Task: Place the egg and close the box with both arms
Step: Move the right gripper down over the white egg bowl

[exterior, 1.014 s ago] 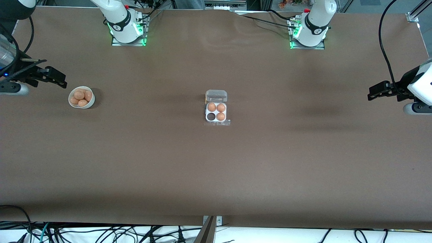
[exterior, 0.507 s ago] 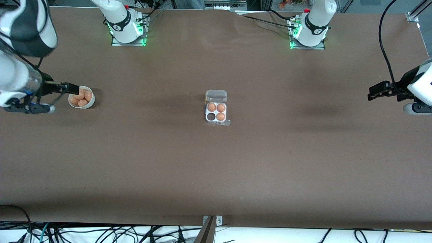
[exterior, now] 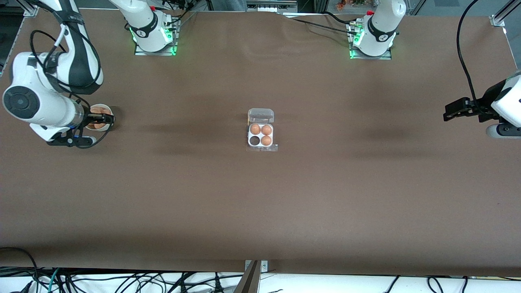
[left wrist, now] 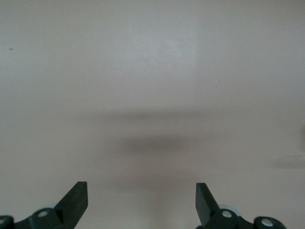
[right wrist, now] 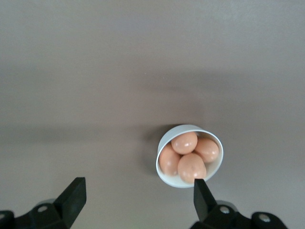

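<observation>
Eggs (right wrist: 191, 167) of an orange-brown colour, four in number, are piled in a round white bowl (right wrist: 165, 143) set on the brown table (exterior: 260, 203) toward the right arm's end. The right gripper (exterior: 101, 119) is moving down toward this bowl, still well above it, its two black fingers (right wrist: 202, 195) spread wide with nothing between them, one fingertip seen over the bowl's rim.

At the middle of the table, well apart from the bowl, the egg carton (exterior: 261, 137) is seen with its clear lid (exterior: 261, 115) folded open, on the side farther from the front camera. Three cells are filled with eggs (exterior: 261, 130); the cell nearest the front camera on the right arm's side is empty.

At the left arm's end the left gripper (exterior: 449, 112) waits above bare table, its fingers (left wrist: 76, 198) also spread apart and holding nothing.
</observation>
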Motion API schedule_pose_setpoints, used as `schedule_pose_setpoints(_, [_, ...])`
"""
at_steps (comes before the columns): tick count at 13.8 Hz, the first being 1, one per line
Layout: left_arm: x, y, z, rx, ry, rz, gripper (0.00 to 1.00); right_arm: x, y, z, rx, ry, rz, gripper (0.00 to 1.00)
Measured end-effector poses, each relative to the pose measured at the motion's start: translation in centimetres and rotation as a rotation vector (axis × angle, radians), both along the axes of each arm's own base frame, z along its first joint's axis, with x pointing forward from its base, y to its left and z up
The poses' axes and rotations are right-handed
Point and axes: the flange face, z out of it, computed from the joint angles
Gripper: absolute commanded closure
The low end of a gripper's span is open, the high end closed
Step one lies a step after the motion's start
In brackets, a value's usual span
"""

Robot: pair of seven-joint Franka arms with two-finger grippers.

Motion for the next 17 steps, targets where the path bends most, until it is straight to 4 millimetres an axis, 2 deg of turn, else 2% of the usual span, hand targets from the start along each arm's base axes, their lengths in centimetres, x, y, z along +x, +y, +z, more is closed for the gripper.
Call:
schedule_pose_setpoints(3, [0.0,0.0,0.0,0.0,0.0,0.0,0.0,-3.5,-2.3,-3.8,-0.029,-0.05,0.042,0.0])
schedule_pose_setpoints(7, [0.0,0.0,0.0,0.0,0.0,0.0,0.0,-6.4,-5.8,-6.5,-0.082,-0.053,0.089,0.0])
schedule_pose_setpoints(10, [0.0,0.0,0.0,0.0,0.0,0.0,0.0,-7.6,-7.4,-7.9,-0.076,-0.067,0.095,0.0])
schedule_pose_setpoints(13, [0.0,0.0,0.0,0.0,0.0,0.0,0.0,-8.2,-7.9,-9.3,-0.068,-0.063,0.096,0.01])
schedule_pose_setpoints(17, [0.0,0.0,0.0,0.0,0.0,0.0,0.0,-8.3,-7.9,-9.7,-0.067,-0.057,0.098,0.18])
